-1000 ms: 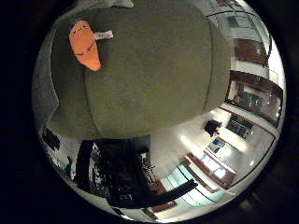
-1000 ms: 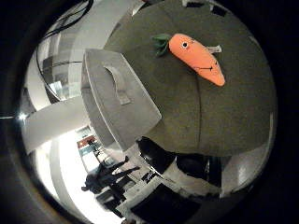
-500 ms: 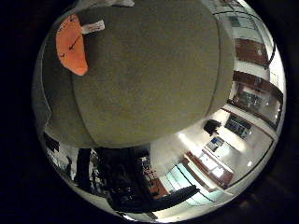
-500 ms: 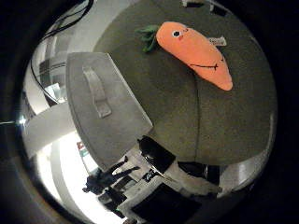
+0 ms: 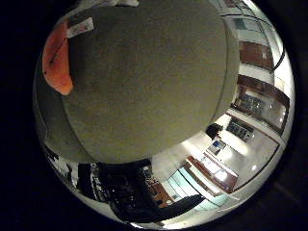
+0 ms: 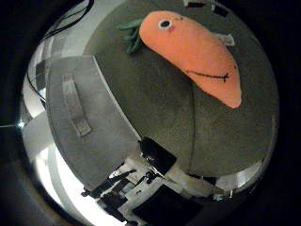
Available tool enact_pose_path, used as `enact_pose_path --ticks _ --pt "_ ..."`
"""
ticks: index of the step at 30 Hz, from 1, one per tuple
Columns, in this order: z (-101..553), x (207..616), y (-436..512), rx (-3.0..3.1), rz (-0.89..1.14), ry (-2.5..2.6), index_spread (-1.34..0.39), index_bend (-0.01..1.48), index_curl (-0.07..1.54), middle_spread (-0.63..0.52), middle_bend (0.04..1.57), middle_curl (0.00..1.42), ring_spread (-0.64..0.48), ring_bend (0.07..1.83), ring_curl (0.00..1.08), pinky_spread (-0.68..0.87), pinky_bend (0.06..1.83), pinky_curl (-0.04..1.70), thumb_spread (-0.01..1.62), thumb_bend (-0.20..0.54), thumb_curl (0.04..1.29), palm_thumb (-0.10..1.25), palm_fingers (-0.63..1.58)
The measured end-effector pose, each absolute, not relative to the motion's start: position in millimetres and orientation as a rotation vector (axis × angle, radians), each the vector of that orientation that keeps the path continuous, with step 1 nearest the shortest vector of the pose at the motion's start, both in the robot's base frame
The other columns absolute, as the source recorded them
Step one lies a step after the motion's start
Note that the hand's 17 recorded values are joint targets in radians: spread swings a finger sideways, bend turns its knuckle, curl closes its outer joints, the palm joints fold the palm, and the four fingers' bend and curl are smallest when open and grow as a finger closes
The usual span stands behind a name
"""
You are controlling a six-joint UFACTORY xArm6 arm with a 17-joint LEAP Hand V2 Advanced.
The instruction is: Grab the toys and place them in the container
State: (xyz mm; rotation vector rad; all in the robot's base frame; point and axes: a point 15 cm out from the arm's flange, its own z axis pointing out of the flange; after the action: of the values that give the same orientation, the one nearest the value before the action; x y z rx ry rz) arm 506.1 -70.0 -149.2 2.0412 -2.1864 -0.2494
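The carrot toy (image 6: 197, 54) looks like soft matt plush; the cushion (image 5: 144, 77) is coarse woven cloth, the grey container (image 6: 82, 127) seemingly fabric.

bare cushion (image 5: 144, 82) around the carrot toy (image 6: 197, 52); grey container (image 6: 80, 127) seemingly just beside.

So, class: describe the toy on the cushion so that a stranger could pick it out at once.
Find the big olive-green cushion with the grey fabric container beside it. On the cushion lies a plush carrot: bright orange, with green leaves, an eye and a stitched smile, the only brightly coloured thing there.
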Motion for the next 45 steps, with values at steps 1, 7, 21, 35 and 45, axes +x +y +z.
enact_pose_path --ticks 1,7,21,35,45 --pt "-152 506 -69 2.041 -0.252 -2.183 -0.11 0.17 0.31 0.14 0.23 0.36 0.19 0.40 0.27 0.34 0.67 0.00 1.06 -0.024 0.28 0.42 0.21" --pt "-165 499 -65 2.029 -0.273 -2.170 -0.11 0.16 0.31 0.12 0.24 0.36 0.19 0.41 0.27 0.34 0.67 0.00 1.06 -0.021 0.29 0.44 0.23" --pt "-176 514 -68 2.022 -0.259 -2.187 -0.24 0.20 0.32 -0.10 0.51 0.47 -0.12 0.76 0.36 0.04 0.84 -0.01 1.06 -0.015 0.31 0.59 0.69" --pt "-149 521 -83 1.980 -0.340 -2.103 -0.38 0.83 0.68 -0.21 1.03 0.71 -0.24 1.16 0.56 -0.28 1.37 0.27 0.98 -0.001 0.41 0.95 1.30" --pt "-73 560 -120 2.015 -0.218 -2.193 -0.29 1.02 0.78 -0.15 1.25 0.76 -0.22 1.35 0.67 -0.19 1.53 0.46 0.84 -0.013 0.61 1.07 1.13"
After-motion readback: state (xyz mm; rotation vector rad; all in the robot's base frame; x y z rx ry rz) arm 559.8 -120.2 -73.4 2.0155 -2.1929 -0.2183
